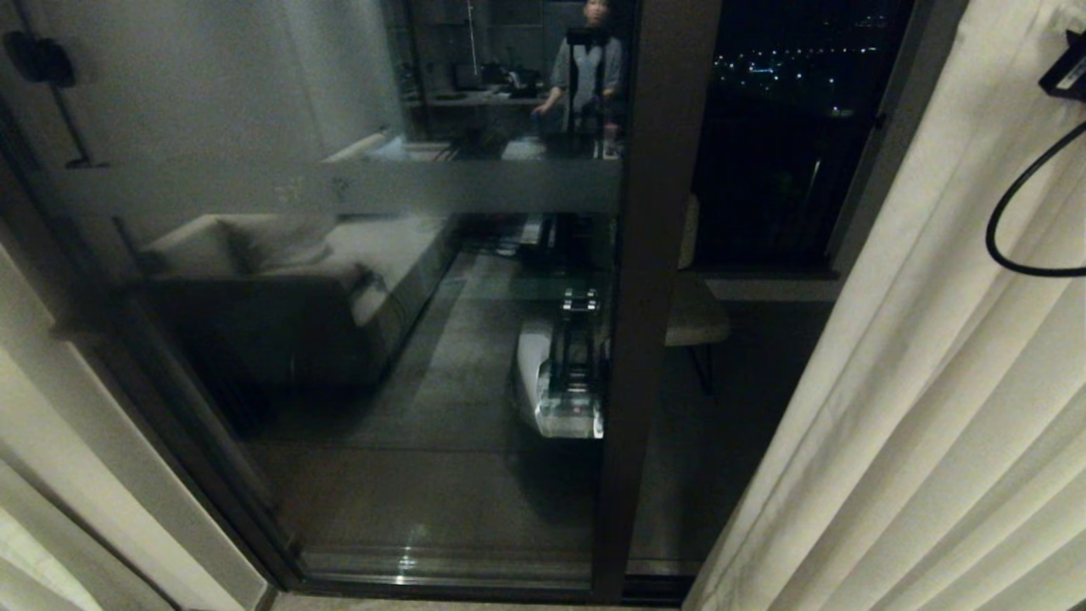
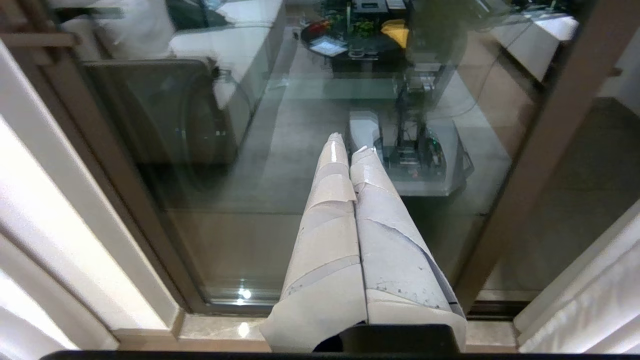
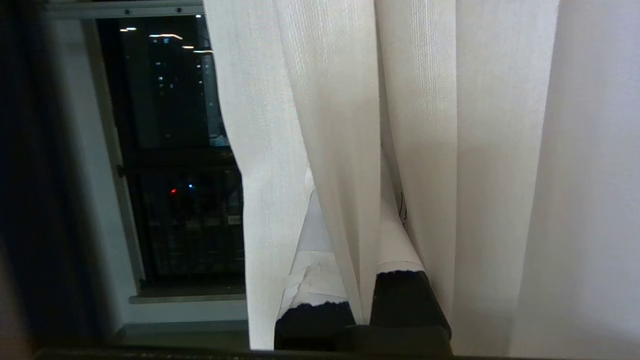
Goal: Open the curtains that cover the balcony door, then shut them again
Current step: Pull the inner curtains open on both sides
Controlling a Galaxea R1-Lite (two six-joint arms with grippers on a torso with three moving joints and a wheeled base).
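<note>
At right edge, nearest: curtains (image 1: 933,407) gathered in long pleats, drawn clear of most of the glass; one fold (image 3: 345,150) pinched between closed fingers of right gripper (image 3: 360,235).
Right gripper state: clamped shut on the curtain fold, fabric running down between the taped fingers (image 3: 310,270).
Right arm pose: raised high at right, only its housing (image 1: 1065,72) and looping black cable (image 1: 1018,229) visible in head view; wrist not rolled, window frame upright in wrist view.
Left gripper state: left gripper (image 2: 356,150) shut, fingertips together, empty.
Left arm pose: moving, pointing level at the glass near the sill (image 2: 225,332), apart from any fabric.
Mid distance: balcony door (image 1: 653,297) uncovered, dark frame upright, frosted band (image 1: 382,187) across pane; judged open phase largely done, closing pull pending.
Far: reflected person (image 1: 590,68) in glass, city lights (image 1: 789,68) beyond.
Risk one: thin single fold slipping from the pinch under a fast sideways pull.
Risk two: cable snagging in pleats, dragging fabric unevenly.
Risk three: pull angled downward, straining the unseen rail.
</note>
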